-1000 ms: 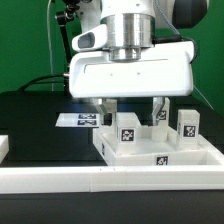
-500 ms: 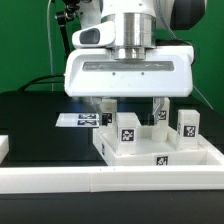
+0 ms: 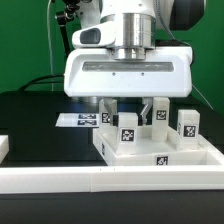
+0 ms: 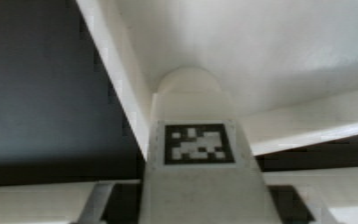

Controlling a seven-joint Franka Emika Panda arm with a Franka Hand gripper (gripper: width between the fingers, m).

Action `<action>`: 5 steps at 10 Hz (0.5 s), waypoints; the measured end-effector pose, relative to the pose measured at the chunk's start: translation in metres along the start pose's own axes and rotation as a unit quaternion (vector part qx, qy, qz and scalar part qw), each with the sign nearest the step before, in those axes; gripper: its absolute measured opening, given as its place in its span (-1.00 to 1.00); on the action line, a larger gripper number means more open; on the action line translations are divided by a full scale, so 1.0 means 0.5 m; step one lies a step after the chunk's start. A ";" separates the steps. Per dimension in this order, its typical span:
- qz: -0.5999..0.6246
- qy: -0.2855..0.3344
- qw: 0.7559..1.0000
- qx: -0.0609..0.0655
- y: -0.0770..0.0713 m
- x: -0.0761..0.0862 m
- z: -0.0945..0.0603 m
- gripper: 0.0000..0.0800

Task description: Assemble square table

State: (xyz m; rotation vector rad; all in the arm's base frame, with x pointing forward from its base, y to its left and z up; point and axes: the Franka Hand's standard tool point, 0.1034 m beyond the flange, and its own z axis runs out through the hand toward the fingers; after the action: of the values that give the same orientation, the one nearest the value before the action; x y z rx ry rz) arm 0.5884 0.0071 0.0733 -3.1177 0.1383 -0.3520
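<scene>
The white square tabletop slab (image 3: 150,158) with a raised rim lies at the exterior view's right, and several short white tagged legs stand on it. My gripper (image 3: 133,110) hangs just above it, half open, its fingers (image 3: 157,106) straddling the front-left leg (image 3: 127,128). In the wrist view that leg (image 4: 197,150), with its tag, fills the space between the fingers (image 4: 114,205) of the gripper (image 4: 202,205), with dark finger pads on both sides. Two more legs (image 3: 186,124) (image 3: 160,115) stand to the exterior view's right. The slab's surface (image 4: 282,50) lies behind the leg.
The marker board (image 3: 75,120) lies on the black table behind the slab, to the exterior view's left. A long white border rail (image 3: 100,180) runs along the front edge. A small white piece (image 3: 3,148) sits at the exterior view's far left.
The gripper has partly closed around the front-left leg, so its fingers are now nearer to it. The slab and legs have not moved.
</scene>
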 end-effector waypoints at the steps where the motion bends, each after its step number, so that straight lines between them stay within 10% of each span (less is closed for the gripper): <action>1: 0.001 0.000 1.000 0.000 0.000 0.000 0.000 -0.28; 5: 0.145 0.001 0.989 0.001 0.005 0.000 0.000 -0.28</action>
State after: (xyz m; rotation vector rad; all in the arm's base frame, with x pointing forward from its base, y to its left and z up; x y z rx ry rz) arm 0.5884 0.0048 0.0734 -3.0306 0.5817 -0.3463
